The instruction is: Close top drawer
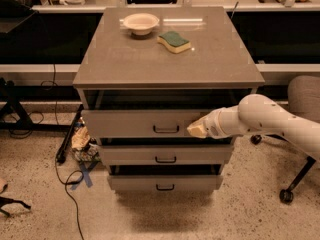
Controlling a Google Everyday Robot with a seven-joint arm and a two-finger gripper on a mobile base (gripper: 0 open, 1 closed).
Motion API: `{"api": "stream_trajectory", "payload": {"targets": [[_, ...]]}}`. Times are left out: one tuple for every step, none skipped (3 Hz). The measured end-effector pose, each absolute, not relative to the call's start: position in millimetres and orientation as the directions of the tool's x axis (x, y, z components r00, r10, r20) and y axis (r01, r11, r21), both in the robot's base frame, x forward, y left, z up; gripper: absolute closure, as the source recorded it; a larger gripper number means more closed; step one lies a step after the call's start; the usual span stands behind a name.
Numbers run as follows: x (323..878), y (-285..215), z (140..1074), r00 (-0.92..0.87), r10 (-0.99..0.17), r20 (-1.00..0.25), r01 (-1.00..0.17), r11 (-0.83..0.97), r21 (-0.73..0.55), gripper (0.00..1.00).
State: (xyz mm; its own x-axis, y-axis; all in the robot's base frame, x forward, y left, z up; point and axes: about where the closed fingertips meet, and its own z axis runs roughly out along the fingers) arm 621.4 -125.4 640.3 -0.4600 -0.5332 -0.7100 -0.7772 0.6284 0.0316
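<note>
The top drawer [135, 123] is the uppermost of three in a grey-brown cabinet. It stands pulled out a little, with a dark gap showing above its front panel. Its small dark wire handle [166, 130] is at the panel's centre. My gripper [196, 129] comes in from the right on a white arm [265, 119]. Its pale tip rests against the drawer's front panel, just right of the handle.
The cabinet top [125, 59] carries a pale bowl [140, 23] and a green-and-yellow sponge [174, 41]. The middle drawer [165, 154] and bottom drawer [165, 182] sit below. Cables and a crumpled bag [81, 141] lie on the floor at left. An office chair [302, 99] stands at right.
</note>
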Motion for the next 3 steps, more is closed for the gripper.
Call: {"api": "stream_trajectory", "payload": {"targets": [[640, -133, 657, -0.428, -0.517, -0.742, -0.755, 0.655, -0.021, 1.00], [628, -162, 687, -0.424, -0.489, -0.763, -0.713, 0.700, -0.052, 1.00], [592, -209, 741, -0.403, -0.470, -0.785, -0.660, 0.744, -0.107, 1.00]]}}
